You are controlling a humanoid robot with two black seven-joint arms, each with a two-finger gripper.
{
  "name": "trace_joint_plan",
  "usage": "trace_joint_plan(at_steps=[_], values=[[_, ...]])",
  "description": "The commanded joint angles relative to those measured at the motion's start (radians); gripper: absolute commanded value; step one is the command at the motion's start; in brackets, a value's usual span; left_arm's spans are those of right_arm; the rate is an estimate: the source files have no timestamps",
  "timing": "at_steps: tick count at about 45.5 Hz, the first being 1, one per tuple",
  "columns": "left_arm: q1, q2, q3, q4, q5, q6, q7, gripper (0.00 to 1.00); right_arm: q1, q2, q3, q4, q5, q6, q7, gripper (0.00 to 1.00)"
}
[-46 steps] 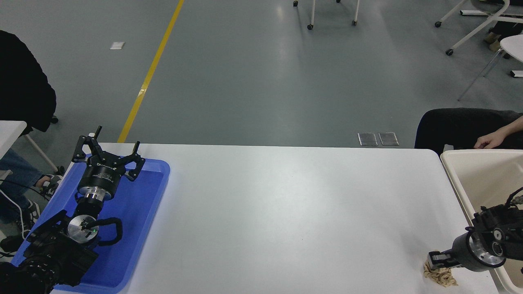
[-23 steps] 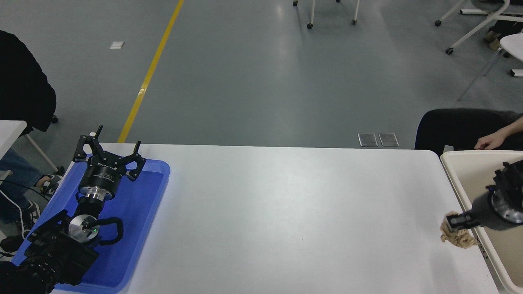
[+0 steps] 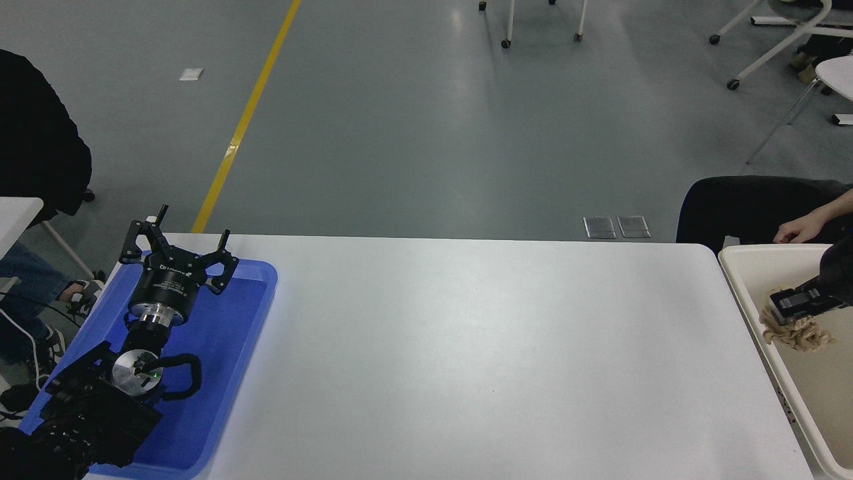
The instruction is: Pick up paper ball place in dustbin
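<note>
The tan-brown crumpled paper ball [image 3: 798, 331] hangs from my right gripper [image 3: 785, 310], which is shut on it and holds it in the air over the near-left part of the beige dustbin [image 3: 746, 293]. The dustbin stands off the table's right edge. Only the gripper's tip and a bit of the right arm show at the right edge. My left arm is parked at the lower left over the blue tray, its gripper [image 3: 178, 248] open and empty.
A shallow blue tray [image 3: 226, 347] lies at the table's left end under the left arm. A person's hand [image 3: 796, 231] and dark sleeve sit just beyond the dustbin's far rim. Another person stands at the far left. Chairs stand on the floor behind.
My right gripper lifted the paper ball off the table's front right corner and carried it up and right, past the dustbin's rim, to over the bin. The left arm has not moved.
</note>
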Motion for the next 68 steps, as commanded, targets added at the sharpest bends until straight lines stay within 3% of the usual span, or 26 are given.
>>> trace_joint_plan(at_steps=[1, 19, 38, 53, 68], values=[[0.000, 0.000, 0.000, 0.000, 0.000, 0.000, 0.000, 1.00, 0.042, 0.001, -0.020, 0.010, 0.014, 0.009, -0.001, 0.00], [0.000, 0.000, 0.000, 0.000, 0.000, 0.000, -0.001, 1.00, -0.007, 0.001, -0.014, -0.070, 0.026, 0.003, -0.001, 0.00], [0.000, 0.000, 0.000, 0.000, 0.000, 0.000, -0.001, 1.00, -0.421, -0.022, 0.068, -0.582, -0.037, -0.108, 0.009, 0.00], [0.002, 0.001, 0.000, 0.000, 0.000, 0.000, -0.001, 1.00, -0.913, 0.006, 0.211, -1.014, -0.015, -0.312, 0.035, 0.00], [0.002, 0.003, 0.000, 0.000, 0.000, 0.000, -0.001, 1.00, -1.183, 0.128, 0.256, -1.153, 0.141, -0.388, 0.034, 0.00]])
